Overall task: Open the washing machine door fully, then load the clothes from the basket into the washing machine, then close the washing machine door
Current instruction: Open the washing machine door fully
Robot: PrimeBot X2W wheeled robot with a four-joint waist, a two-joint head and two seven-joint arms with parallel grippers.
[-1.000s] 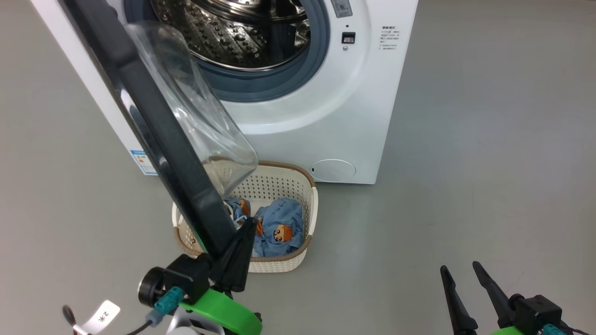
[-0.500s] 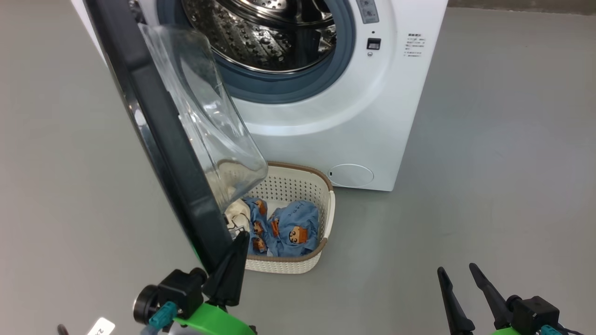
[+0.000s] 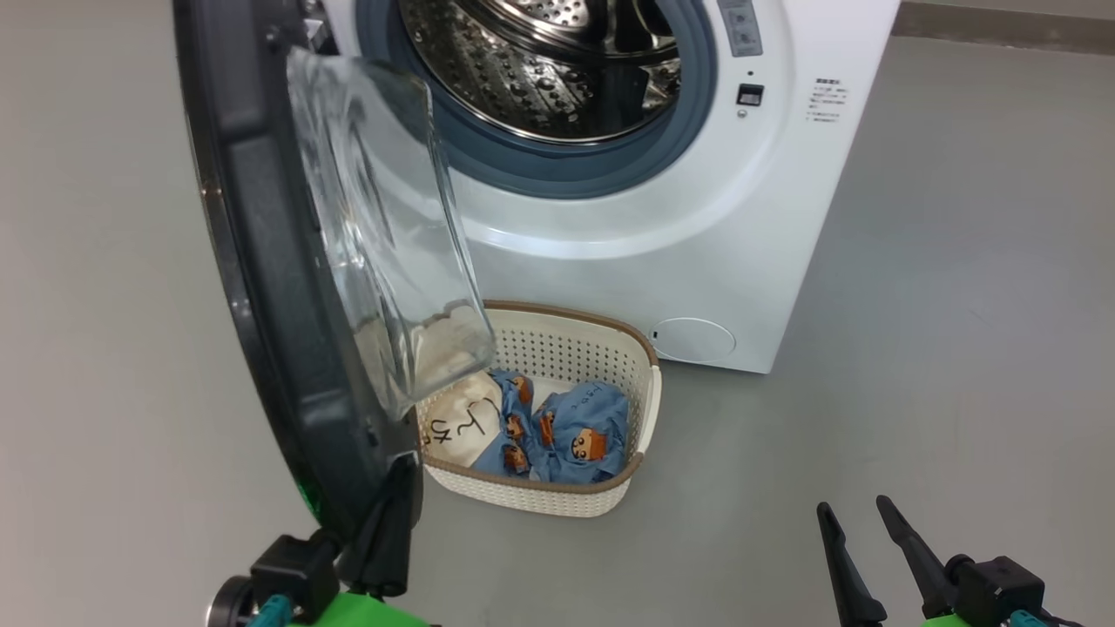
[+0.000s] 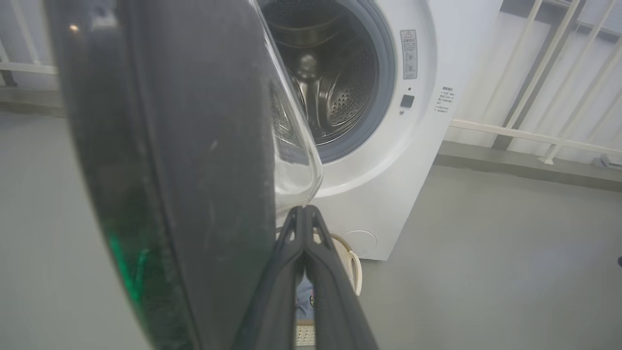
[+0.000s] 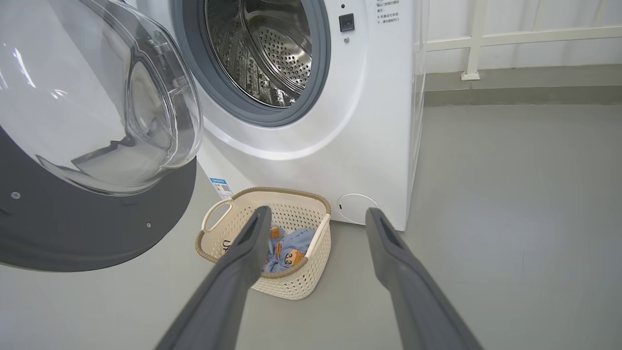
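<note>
Washing machine door (image 3: pixel 261 305) stands swung out from the washing machine (image 3: pixel 697 261), nearly edge-on to the head camera, its glass bulge hanging over the left end of the basket (image 3: pixel 540 501) on the floor. The left tool (image 3: pixel 405 466) is clenched with nothing between its fingers. They lie along the inner side of the door's lower black rim, with the tips just under the glass bulge. It seems to be pressing the rim rather than gripping it, though the door is too close and blurred in the left wrist view to be sure of contact. The main risk follows from that: a bare push on a glossy curved rim could slide off, and the door might then stop short of fully open or drift back toward the drum (image 3: pixel 540 78). A second risk is the overhang, since any reach for the clothes (image 3: pixel 584 435) could knock the glass or the rim, mostly at the cream piece (image 3: pixel 457 422) nearest the door. The right tool (image 3: pixel 854 507) is released wide and empty at the lower right, well apart from the door, with the basket ahead of its fingers.
</note>
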